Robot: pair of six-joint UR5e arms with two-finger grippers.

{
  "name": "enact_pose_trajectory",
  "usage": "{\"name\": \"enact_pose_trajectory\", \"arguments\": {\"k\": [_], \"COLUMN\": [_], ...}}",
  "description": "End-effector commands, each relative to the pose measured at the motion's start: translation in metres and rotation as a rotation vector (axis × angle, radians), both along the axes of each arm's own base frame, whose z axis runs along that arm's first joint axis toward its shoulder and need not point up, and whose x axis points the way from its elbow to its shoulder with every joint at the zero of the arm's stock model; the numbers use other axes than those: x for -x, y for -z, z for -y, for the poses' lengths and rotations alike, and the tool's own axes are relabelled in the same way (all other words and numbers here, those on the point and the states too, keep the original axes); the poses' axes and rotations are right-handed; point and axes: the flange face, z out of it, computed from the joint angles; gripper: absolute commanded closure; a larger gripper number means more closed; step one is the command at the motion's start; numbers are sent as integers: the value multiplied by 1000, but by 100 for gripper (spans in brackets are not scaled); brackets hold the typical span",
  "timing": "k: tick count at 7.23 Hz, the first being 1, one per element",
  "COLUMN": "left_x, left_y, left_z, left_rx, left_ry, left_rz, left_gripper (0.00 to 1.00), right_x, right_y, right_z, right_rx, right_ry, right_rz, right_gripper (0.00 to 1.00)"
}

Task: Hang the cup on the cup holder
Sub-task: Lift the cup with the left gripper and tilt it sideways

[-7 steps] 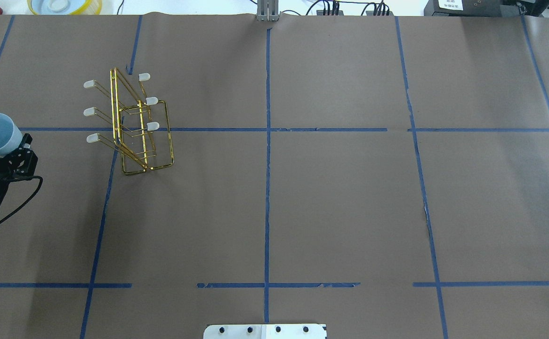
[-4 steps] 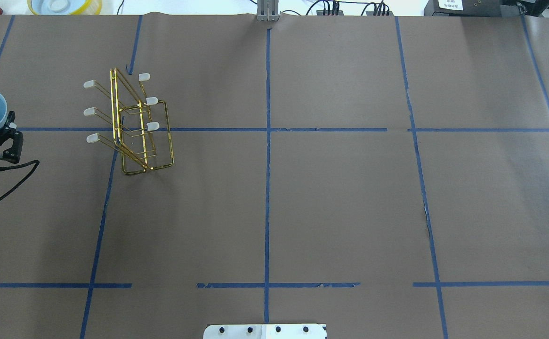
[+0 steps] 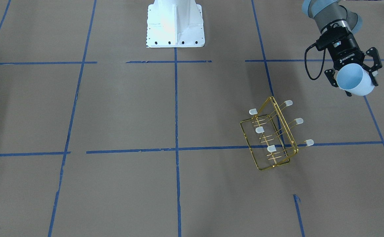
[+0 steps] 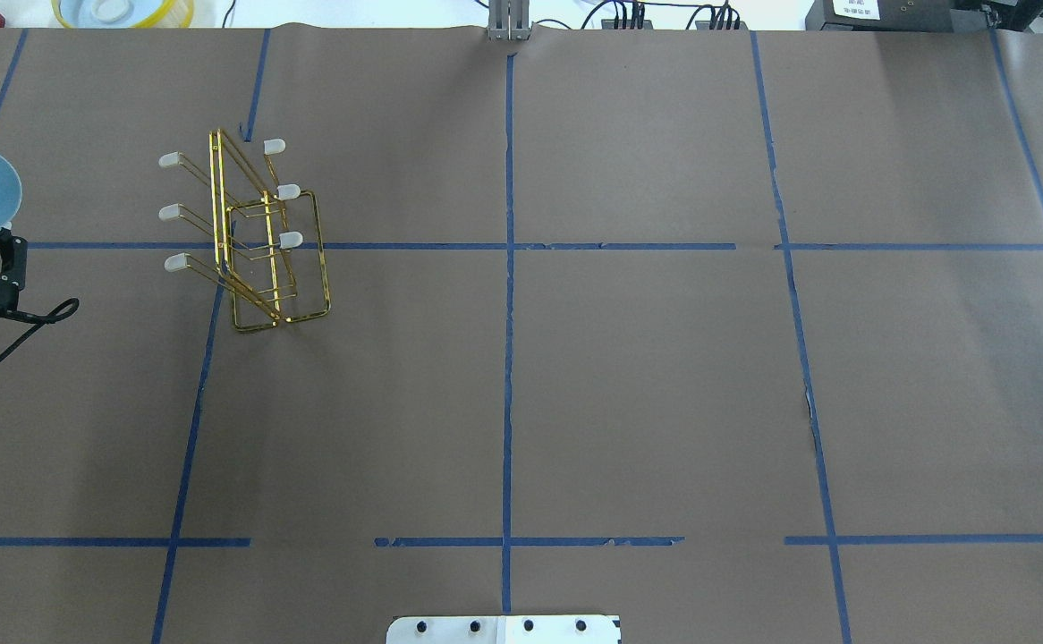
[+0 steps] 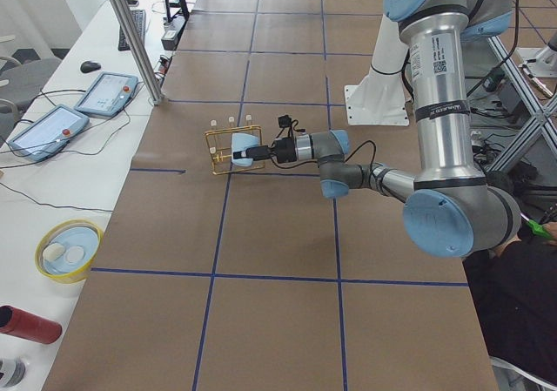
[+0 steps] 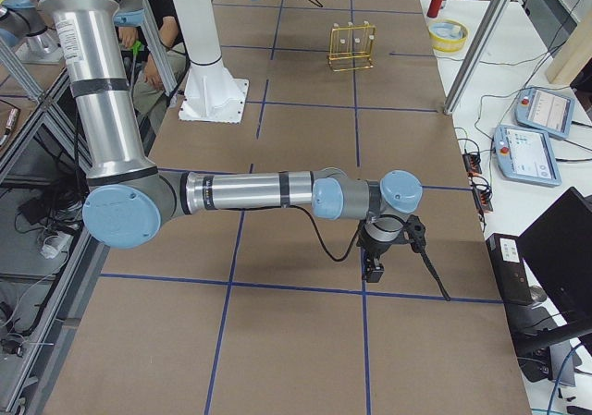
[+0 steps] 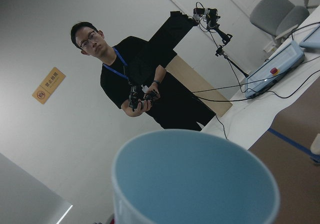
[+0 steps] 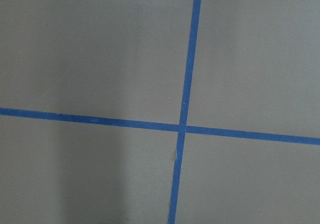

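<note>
The table (image 4: 665, 376) was covered in brown paper, marked into squares by blue tape. The left arm (image 5: 439, 121) stretched low along it toward the robot's left end. The right arm (image 6: 240, 193) reached out over the other end. The right gripper (image 6: 372, 265) hung just above the paper, and it was wide open. The gold wire cup holder (image 3: 272, 135) stood on its rectangular base, its six prongs capped in whitish plastic. The left gripper (image 3: 353, 78), its body lettered ROBOTIQ, was clenched on the pale-blue cup (image 3: 355, 80), one finger on each side. The cup hung in the air, well apart from the cup holder, its mouth turned upward. A printed label on the left arm was too small to read.
</note>
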Motion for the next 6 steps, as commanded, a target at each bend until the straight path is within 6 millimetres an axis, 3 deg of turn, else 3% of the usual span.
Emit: {"name": "enact_pose_trajectory", "arguments": {"k": [1, 4, 6], "left_x": [11, 14, -6], "left_y": [9, 13, 14], "left_z": [-1, -1, -5], "left_rx": [18, 86, 140], "left_ry": [49, 108, 162], "left_rz": [375, 813, 1058], "left_gripper": [100, 100, 100], "right_x": [0, 0, 0], "right_y": [1, 1, 0], "right_z": [0, 0, 0], "right_rx": [-1, -1, 0], "right_ry": [0, 0, 0], "right_rz": [0, 0, 0], "right_gripper": [0, 0, 0]}}
